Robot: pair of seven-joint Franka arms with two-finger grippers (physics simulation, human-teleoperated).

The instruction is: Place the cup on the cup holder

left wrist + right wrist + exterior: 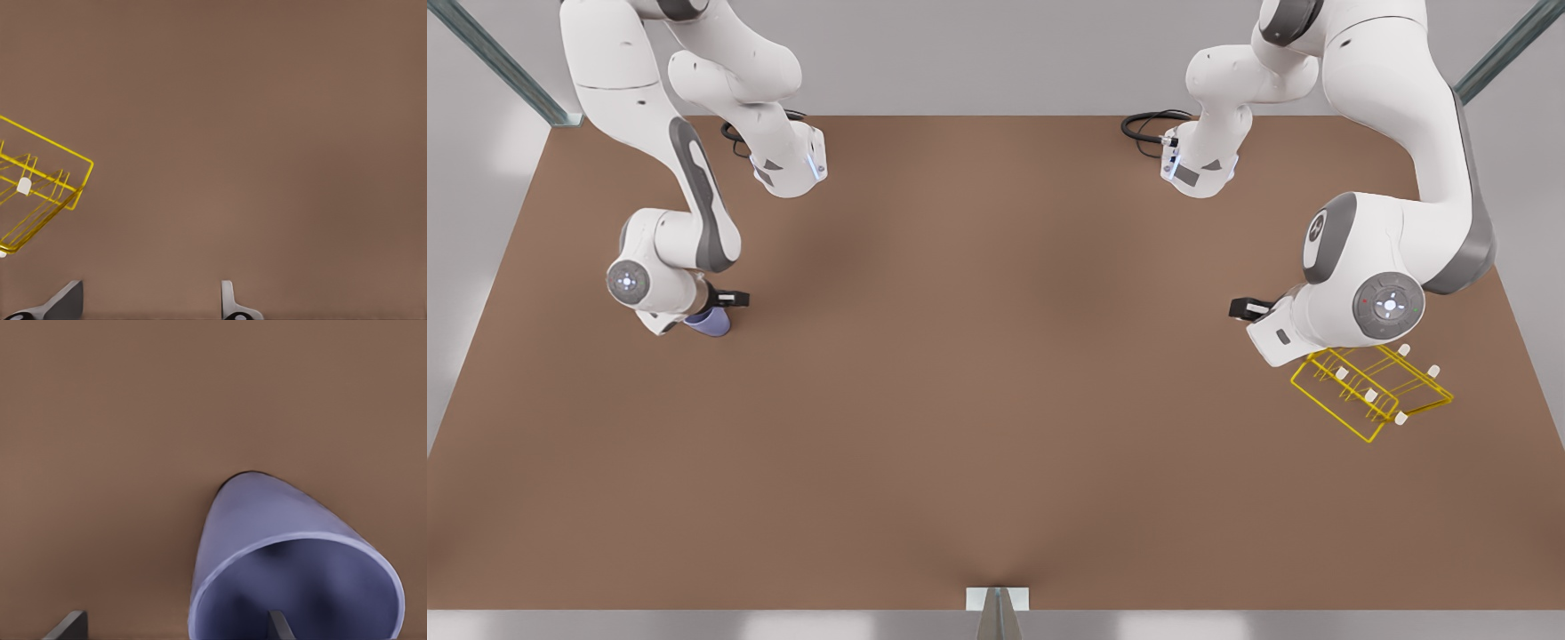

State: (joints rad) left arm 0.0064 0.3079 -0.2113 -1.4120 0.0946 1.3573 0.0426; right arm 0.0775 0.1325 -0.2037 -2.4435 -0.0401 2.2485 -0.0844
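Lavender-blue and plain, the small tapered cup (293, 567) without a handle sits on the brown table (996, 373) at the front view's left, just under the right gripper (698, 318). In the right wrist view its open mouth faces the camera and its rim lies around one dark fingertip (279, 628), with the other fingertip well out to the side on bare tabletop. So the fingers are spread, one inside the cup and one outside, straddling one wall rather than the whole body. Nothing is pinched yet.

To my eye this is the grasp step. It would go best if the gripper settled low enough for both pads to overlap the wall, then closed gently on that wall without pushing the cup sideways; a thin tapered wall may slip or tilt if it is caught near the lip alone.

The low yellow wire-frame cup holder (1371, 394), with white caps on its upright prongs, stands well apart at the front view's right. The left gripper (150, 300) waits near it, fingers spread and empty, with the rack's corner off to one side in its wrist view. The carry will have to cross the whole table, and the waiting arm sits close to the rack.
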